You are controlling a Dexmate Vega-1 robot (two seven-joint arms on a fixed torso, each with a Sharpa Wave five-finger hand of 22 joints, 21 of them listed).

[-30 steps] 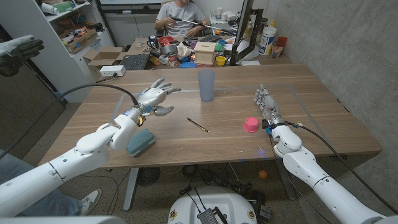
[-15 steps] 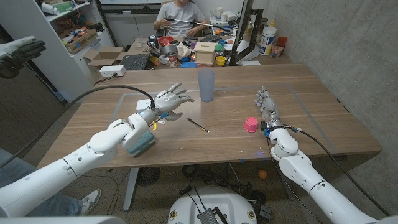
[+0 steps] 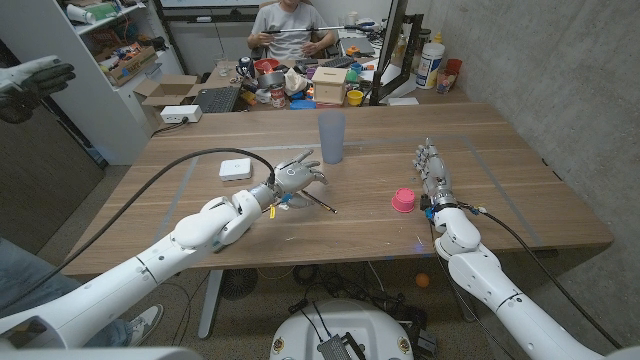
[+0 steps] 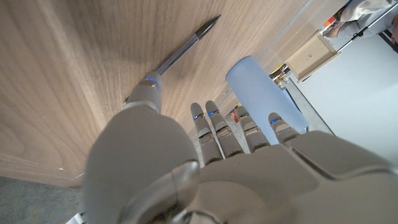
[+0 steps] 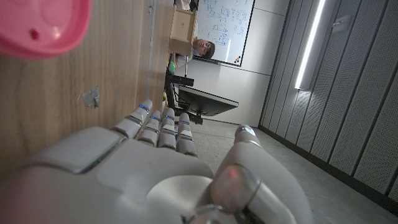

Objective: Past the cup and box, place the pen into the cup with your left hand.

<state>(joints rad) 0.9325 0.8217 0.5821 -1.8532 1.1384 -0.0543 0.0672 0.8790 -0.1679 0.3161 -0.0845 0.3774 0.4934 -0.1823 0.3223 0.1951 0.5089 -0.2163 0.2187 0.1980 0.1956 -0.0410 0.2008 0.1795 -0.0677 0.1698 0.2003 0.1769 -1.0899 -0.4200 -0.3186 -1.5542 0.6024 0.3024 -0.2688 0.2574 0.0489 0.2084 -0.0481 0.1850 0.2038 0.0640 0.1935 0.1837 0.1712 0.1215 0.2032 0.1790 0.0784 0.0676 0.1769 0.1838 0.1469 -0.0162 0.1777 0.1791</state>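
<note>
Table [image 3: 520, 215]: wide bare wood along the left edge and the near edge. One white box [image 3: 235, 169] lies left of centre. Left robot hand [image 3: 291, 178] hovers just left of the pen [image 3: 321, 203], fingers spread wide, holding nothing; in the left wrist view the thumb tip [image 4: 148, 87] sits at the pen's near end, contact uncertain. One pen, flat on the table, mid-table. One blue cup [image 3: 332, 137] stands upright beyond the pen, well apart. One pink lid-like item [image 3: 403, 200] right of the pen. Right robot hand [image 3: 434, 175] stands near the right side, fingers extended together, empty.
</note>
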